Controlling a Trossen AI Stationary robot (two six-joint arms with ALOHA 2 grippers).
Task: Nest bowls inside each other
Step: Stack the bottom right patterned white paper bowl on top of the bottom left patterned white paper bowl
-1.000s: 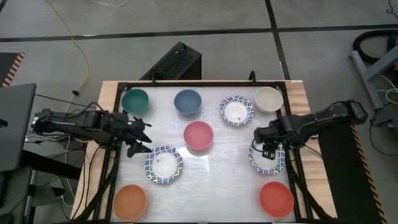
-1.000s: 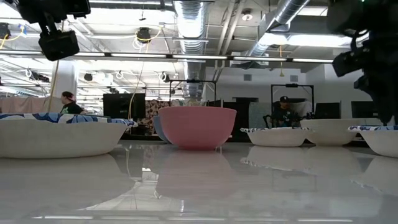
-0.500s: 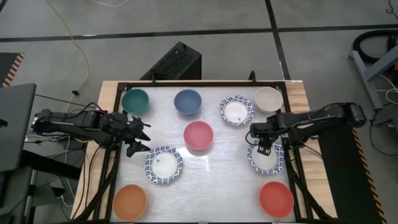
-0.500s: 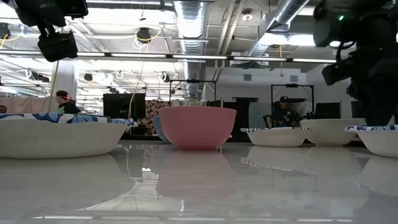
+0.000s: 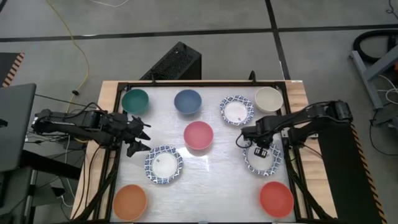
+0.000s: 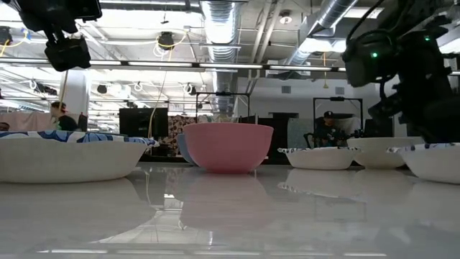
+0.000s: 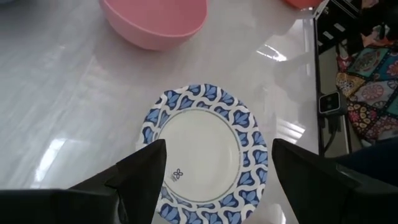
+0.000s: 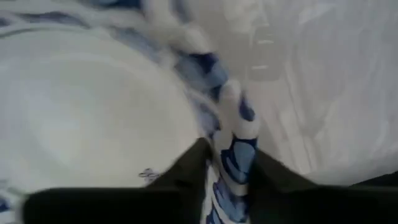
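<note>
The right gripper (image 5: 263, 148) has slid toward the middle of the table since a second ago, and the patterned bowl (image 5: 261, 160) under it has come along a little, leaving the right rail. In the right wrist view the two dark fingers (image 8: 193, 168) have drawn in on the blue rim (image 8: 239, 134), one inside and one outside, so I'd call that bowl pinched. The left gripper (image 5: 140, 137) has not stirred; it hangs spread wide and empty above a second patterned bowl (image 7: 198, 152) at the front left.

This looks like the first pick: every bowl I can see sits single on the table. The pink bowl (image 5: 198, 135) sits in the middle and a third patterned bowl (image 5: 236, 111) just behind the gripper. Next, I reckon, comes a lift clear of the table, then a carry over one of those and a level drop so the rim doesn't catch.
</note>
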